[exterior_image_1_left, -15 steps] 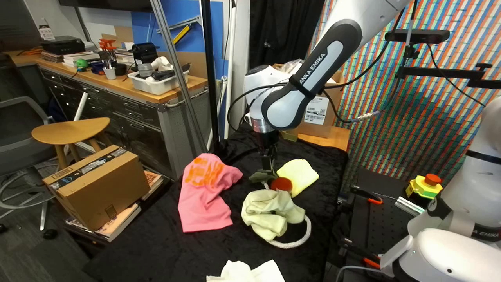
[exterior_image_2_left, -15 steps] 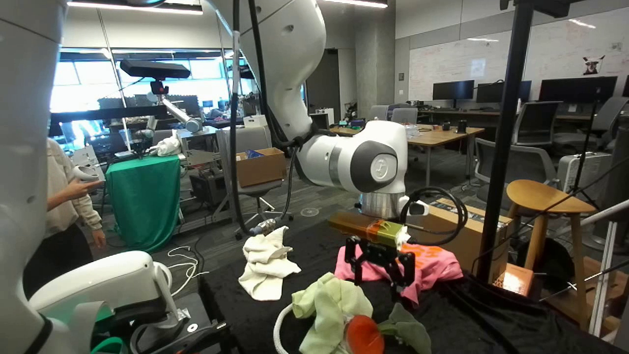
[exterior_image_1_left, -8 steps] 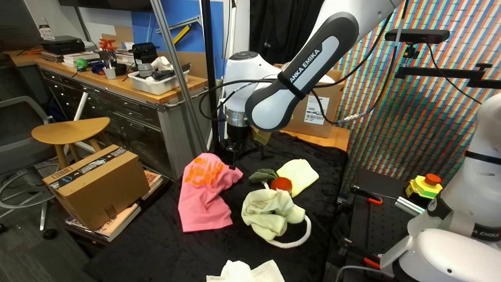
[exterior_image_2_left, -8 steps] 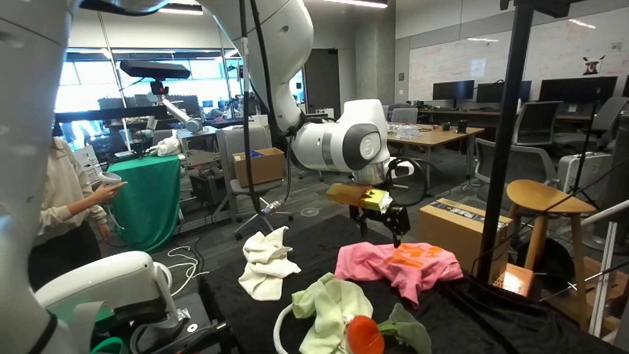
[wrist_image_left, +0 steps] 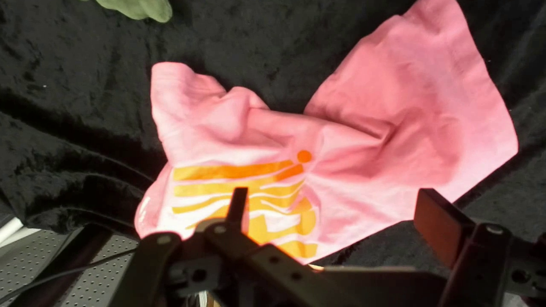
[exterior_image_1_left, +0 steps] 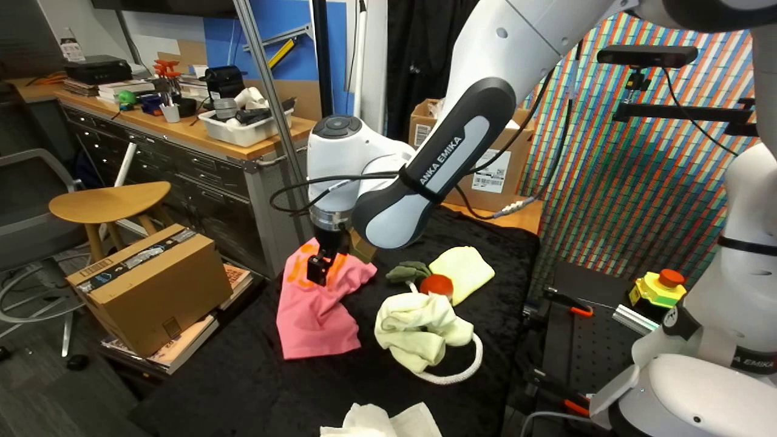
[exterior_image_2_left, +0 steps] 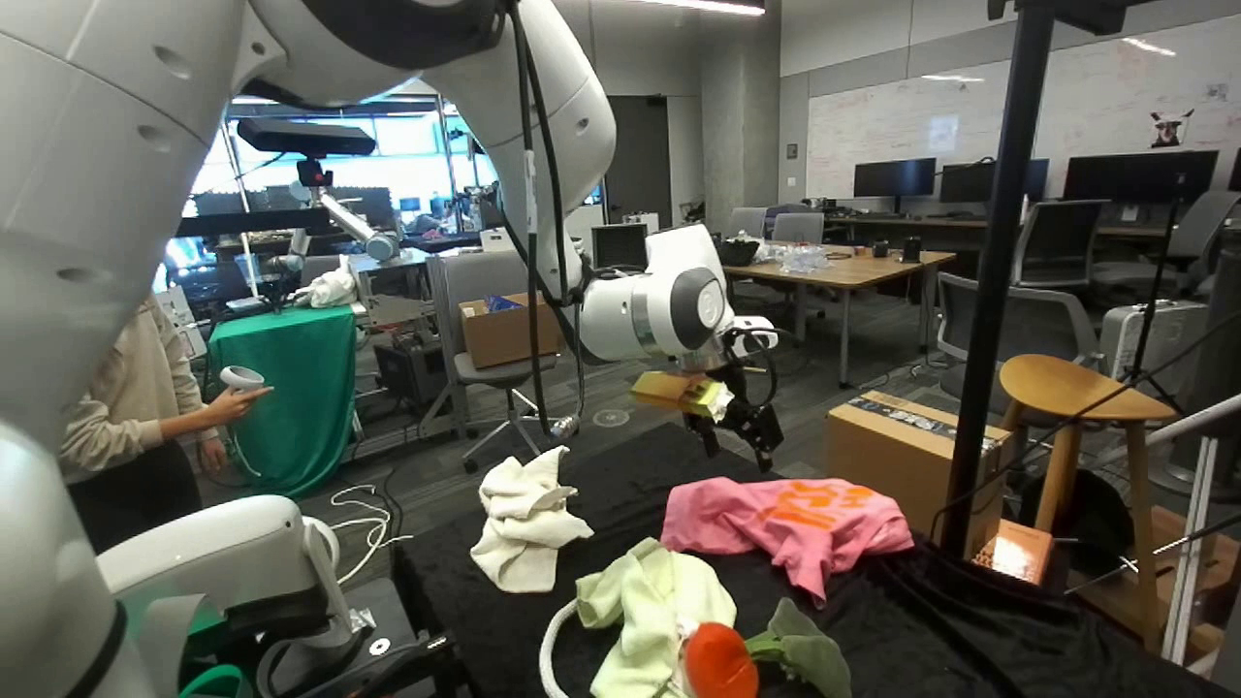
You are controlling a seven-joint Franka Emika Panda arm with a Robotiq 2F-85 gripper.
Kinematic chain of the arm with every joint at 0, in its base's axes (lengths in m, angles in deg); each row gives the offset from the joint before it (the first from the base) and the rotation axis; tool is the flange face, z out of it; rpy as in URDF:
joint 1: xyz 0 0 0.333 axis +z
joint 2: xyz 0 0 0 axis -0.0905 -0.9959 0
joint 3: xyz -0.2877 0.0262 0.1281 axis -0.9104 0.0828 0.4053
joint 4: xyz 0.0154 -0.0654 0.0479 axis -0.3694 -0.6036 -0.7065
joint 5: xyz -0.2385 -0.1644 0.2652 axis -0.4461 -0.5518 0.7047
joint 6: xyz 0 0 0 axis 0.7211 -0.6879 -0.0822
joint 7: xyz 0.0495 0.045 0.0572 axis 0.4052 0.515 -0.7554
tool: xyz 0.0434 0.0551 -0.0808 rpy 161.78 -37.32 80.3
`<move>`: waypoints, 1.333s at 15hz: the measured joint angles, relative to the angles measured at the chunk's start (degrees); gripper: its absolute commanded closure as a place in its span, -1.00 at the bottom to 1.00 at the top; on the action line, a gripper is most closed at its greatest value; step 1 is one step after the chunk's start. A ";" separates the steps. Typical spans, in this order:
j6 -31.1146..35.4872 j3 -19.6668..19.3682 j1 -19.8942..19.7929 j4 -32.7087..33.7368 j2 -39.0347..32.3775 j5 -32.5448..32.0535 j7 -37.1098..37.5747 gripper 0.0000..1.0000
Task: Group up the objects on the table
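A pink cloth [exterior_image_1_left: 318,328] with an orange print lies crumpled on the black-covered table; it also shows in the other views [exterior_image_2_left: 747,514] [wrist_image_left: 384,128]. My gripper [wrist_image_left: 332,192] is open and empty above its printed end, as both exterior views show [exterior_image_1_left: 320,270] [exterior_image_2_left: 739,454]. A pale green cloth [exterior_image_1_left: 413,331] [exterior_image_2_left: 640,611] lies bunched over a white rope [exterior_image_1_left: 470,367]. A red soft piece [exterior_image_1_left: 437,285] [exterior_image_2_left: 719,664] with green leaves [exterior_image_1_left: 408,271] [wrist_image_left: 140,6] touches it. A yellow cloth [exterior_image_1_left: 464,273] lies beside the red piece. A white cloth [exterior_image_1_left: 382,422] [exterior_image_2_left: 528,523] lies apart.
A cardboard box [exterior_image_1_left: 152,288] [exterior_image_2_left: 906,456] stands beside the table. A black upright post [exterior_image_2_left: 999,271] rises near the pink cloth's side. Another cardboard box [exterior_image_1_left: 498,164] is behind the arm. A red-yellow emergency stop button [exterior_image_1_left: 658,288] is by the robot base.
My gripper has moved away from above the red piece and its leaves to above the pink cloth, staying open. The cloths and other objects have not moved.
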 measured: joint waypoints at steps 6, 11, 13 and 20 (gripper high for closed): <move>-0.26 -3.90 4.05 9.99 -10.47 0.38 6.25 -1.00; -2.74 -6.04 3.78 17.60 -16.71 2.46 7.81 -1.00; -4.55 -6.51 3.34 20.26 -18.60 3.58 7.93 -1.00; -10.32 -6.50 2.61 25.42 -22.56 4.85 8.00 -0.48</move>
